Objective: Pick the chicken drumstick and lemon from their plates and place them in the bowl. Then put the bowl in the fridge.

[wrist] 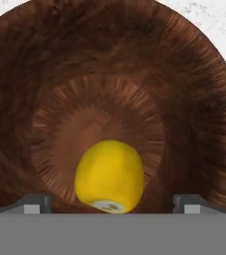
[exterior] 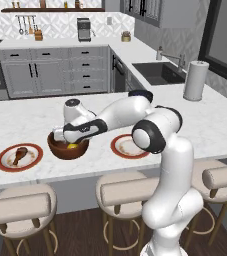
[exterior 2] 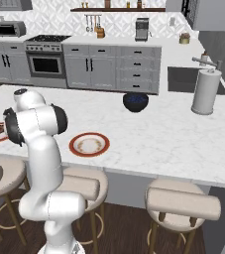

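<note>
Tool: my tool [wrist: 112, 201] hangs over the wooden bowl [exterior: 67, 148], looking down into it; the two fingertips [wrist: 35, 203] stand wide apart with nothing between them, so it is released.
Lemon: the lemon [wrist: 109, 177] lies on the floor of the bowl, slightly off its middle, between my fingertips but touching neither. From the left base view a bit of yellow shows inside the bowl under my hand.
Bowl: it sits on the white marble surface [exterior: 25, 120], between the two plates, nearer the left one.
Chicken drumstick: the drumstick [exterior: 19, 154] lies on the left plate [exterior: 5, 162], thick end up and away from me, thin bone toward the near edge of the surface. It is just beside the bowl, not in it.
Other plate: the second plate [exterior 2: 88, 144] lies to the right of the bowl with nothing on it that I can make out.
Also on the surface: a small dark blue bowl [exterior 2: 135, 101] well apart toward the far side, and a paper towel roll [exterior 2: 205, 92] standing upright near the sink [exterior: 157, 72].
Stools: padded stools [exterior: 20, 207] stand along the near edge.
</note>
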Tool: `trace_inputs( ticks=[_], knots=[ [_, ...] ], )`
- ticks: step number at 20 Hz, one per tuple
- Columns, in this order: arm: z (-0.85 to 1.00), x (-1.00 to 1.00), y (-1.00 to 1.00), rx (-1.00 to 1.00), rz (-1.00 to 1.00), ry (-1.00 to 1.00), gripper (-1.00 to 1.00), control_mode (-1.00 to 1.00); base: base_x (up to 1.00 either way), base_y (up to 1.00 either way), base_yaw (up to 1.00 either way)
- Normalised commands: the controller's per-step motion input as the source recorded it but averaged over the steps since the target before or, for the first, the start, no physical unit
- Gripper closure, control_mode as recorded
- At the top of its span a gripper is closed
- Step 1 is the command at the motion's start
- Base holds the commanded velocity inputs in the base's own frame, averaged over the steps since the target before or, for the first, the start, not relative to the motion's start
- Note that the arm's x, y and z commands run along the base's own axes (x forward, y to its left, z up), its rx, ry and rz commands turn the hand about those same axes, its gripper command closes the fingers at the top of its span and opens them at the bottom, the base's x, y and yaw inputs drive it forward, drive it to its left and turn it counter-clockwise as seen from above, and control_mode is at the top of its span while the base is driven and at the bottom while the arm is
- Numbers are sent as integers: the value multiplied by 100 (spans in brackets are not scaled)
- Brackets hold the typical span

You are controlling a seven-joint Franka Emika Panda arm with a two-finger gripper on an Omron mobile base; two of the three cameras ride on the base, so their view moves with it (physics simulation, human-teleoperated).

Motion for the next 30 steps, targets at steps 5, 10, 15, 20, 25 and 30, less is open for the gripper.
trace_inputs(
  ticks=[5, 10, 15, 20, 25, 30],
  knots=[
    [46, -32, -12, 0, -1, -11, -100, -100, 0, 0, 0],
    [84, -55, -26, 0, 0, -1, -100, -100, 0, 0, 0],
    [57, -68, -82, 0, -2, 4, -100, -100, 0, 0, 0],
    [39, -74, -100, 0, 0, 2, -100, -100, 0, 0, 0],
    [14, -94, -100, 0, 3, 3, -100, -100, 0, 0, 0],
    [33, -78, -92, 0, 10, 2, -100, -100, 0, 0, 0]
  ],
)
